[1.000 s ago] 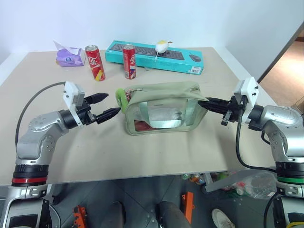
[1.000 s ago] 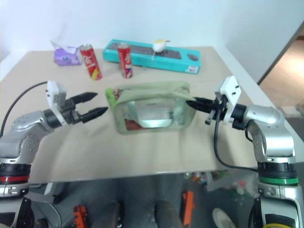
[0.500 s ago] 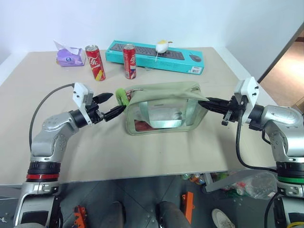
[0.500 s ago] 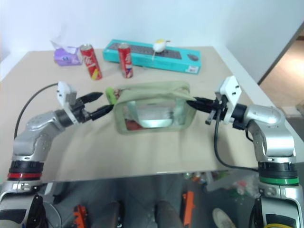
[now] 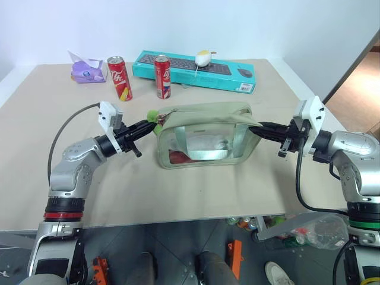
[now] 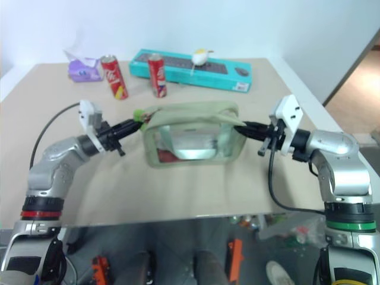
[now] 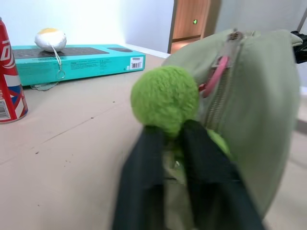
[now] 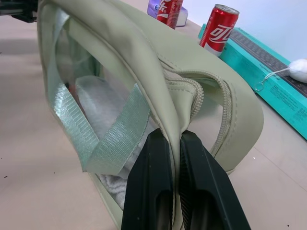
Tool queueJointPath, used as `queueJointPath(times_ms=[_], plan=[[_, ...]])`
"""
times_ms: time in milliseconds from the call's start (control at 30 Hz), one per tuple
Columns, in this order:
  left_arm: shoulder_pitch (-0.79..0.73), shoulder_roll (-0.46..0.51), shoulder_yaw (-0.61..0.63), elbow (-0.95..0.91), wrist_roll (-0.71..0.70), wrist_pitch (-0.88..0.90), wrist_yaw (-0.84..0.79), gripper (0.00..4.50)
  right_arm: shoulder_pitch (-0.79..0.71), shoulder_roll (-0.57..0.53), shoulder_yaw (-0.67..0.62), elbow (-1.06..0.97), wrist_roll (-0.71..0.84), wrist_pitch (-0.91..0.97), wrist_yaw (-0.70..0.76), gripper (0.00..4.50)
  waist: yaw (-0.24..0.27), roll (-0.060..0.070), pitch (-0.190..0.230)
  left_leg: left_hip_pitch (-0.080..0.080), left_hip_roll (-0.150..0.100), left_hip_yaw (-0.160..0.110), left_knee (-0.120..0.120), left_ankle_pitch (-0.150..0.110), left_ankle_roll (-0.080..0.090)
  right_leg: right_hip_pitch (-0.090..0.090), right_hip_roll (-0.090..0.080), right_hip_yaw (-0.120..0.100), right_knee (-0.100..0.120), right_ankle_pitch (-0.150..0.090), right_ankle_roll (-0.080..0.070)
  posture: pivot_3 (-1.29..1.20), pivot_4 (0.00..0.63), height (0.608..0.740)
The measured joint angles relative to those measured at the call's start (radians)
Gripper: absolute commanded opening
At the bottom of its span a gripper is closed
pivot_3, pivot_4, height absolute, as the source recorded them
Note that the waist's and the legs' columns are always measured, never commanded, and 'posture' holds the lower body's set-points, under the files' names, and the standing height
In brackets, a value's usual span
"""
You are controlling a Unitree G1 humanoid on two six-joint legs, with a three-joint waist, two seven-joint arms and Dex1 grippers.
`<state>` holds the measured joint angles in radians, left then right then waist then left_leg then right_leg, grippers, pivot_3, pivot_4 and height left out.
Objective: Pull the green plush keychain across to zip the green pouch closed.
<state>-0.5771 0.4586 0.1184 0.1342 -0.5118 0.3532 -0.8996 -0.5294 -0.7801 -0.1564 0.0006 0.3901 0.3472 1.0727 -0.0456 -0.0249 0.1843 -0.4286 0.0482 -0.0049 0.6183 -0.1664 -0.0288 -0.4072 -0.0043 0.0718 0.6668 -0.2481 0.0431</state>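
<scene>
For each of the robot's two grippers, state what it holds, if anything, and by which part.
The left gripper is shut on the green plush keychain, pinching its lower edge. The right gripper is shut on the green pouch, pinching the fabric at its end.

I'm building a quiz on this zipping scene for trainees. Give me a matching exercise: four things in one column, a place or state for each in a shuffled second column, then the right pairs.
Things
1. green plush keychain
2. green pouch
3. two red cans
4. teal keyboard box

States or places
A. lying along the table's far edge, a white and yellow toy on it
B. standing upright behind the pouch
C. pinched by the left end effector
D. one end's fabric clamped by the right end effector

Pairs: 1-C, 2-D, 3-B, 4-A
</scene>
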Motion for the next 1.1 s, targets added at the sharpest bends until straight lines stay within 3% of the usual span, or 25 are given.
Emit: queueJointPath(times_ms=[300, 567, 833, 1100], plan=[[-0.166, 0.070, 0.013, -0.042, -0.005, -0.006, -0.024, 0.03, 0.001, -0.012, 0.000, 0.005, -0.002, -0.007, 0.014, 0.00, 0.000, 0.000, 0.000, 0.000, 0.000, 0.000, 0.000, 0.000, 0.000, 0.000, 0.000, 0.000, 0.000, 0.000, 0.001, 0.00, 0.150, 0.740], [-0.249, 0.067, -0.070, -0.023, 0.038, -0.051, -0.104, 0.03, 0.000, -0.012, 0.002, 0.016, -0.004, -0.016, 0.018, 0.00, 0.000, 0.000, 0.000, -0.001, 0.000, 0.000, 0.000, 0.000, 0.000, 0.000, 0.000, 0.000, 0.000, 0.000, 0.001, 0.00, 0.150, 0.740], [-0.398, -0.004, -0.170, 0.162, 0.130, -0.154, -0.217, 0.03, -0.002, -0.012, 0.008, 0.031, -0.006, -0.029, 0.019, 0.00, 0.000, 0.000, 0.000, -0.001, -0.001, 0.000, 0.001, 0.000, 0.000, 0.000, 0.000, 0.000, 0.000, -0.001, 0.001, 0.00, 0.150, 0.740], [-0.475, -0.012, -0.217, 0.240, 0.150, -0.113, -0.343, 0.03, -0.003, -0.012, 0.009, 0.035, -0.007, -0.038, 0.020, 0.00, 0.000, 0.000, 0.000, -0.001, -0.001, 0.000, 0.001, 0.000, 0.000, 0.000, 0.000, 0.000, 0.000, -0.001, 0.002, 0.00, 0.150, 0.740]])
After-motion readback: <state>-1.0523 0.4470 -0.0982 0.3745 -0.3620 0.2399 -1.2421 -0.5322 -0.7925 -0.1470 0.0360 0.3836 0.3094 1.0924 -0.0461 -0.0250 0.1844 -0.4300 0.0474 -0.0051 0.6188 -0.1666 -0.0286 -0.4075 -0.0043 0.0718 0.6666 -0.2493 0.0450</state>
